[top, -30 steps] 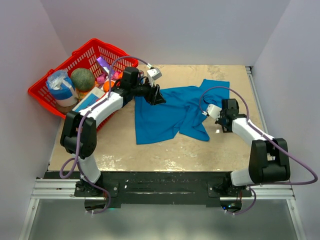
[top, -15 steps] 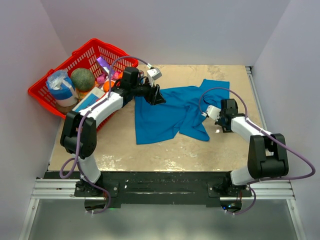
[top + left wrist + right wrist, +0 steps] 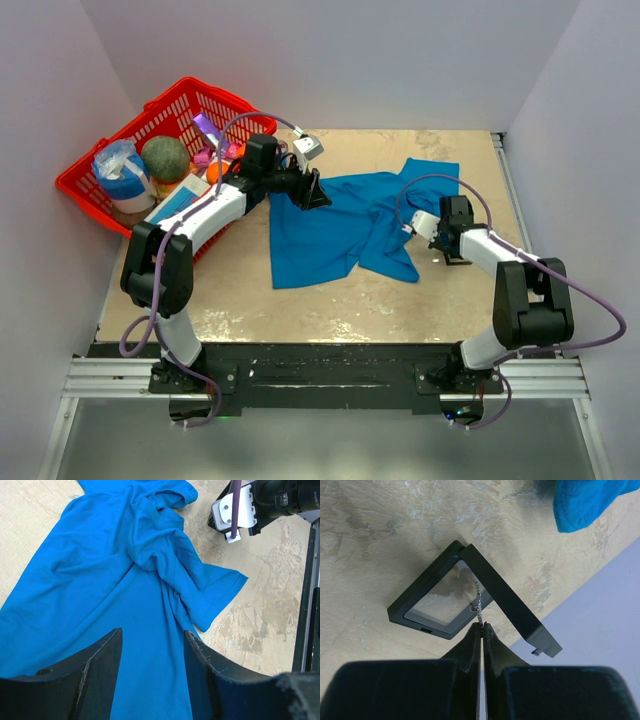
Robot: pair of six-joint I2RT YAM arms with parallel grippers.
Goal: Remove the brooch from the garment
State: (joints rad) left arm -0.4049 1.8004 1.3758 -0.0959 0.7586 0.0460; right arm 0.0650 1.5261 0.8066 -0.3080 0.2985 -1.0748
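Observation:
The bright blue T-shirt (image 3: 335,230) lies crumpled in the middle of the table; it also fills the left wrist view (image 3: 100,580). My left gripper (image 3: 315,190) is open with its jaws spread high over the shirt's far left part (image 3: 152,640), holding nothing. My right gripper (image 3: 446,246) is to the right of the shirt, off the cloth. Its jaws are shut (image 3: 482,626) on the tiny silvery brooch (image 3: 478,605), seen edge-on as a thin sparkly strip. The brooch hangs just above an open black display case (image 3: 435,607).
The case's hinged lid (image 3: 512,612) stands open on the table by the right wall. A red basket (image 3: 95,190) with a ball, bottle and packets sits at the far left. The right arm's wrist camera (image 3: 232,507) shows beyond the shirt.
My right gripper has shifted slightly farther away, with its arm drawing in, still holding the brooch. The left arm and shirt have not moved.

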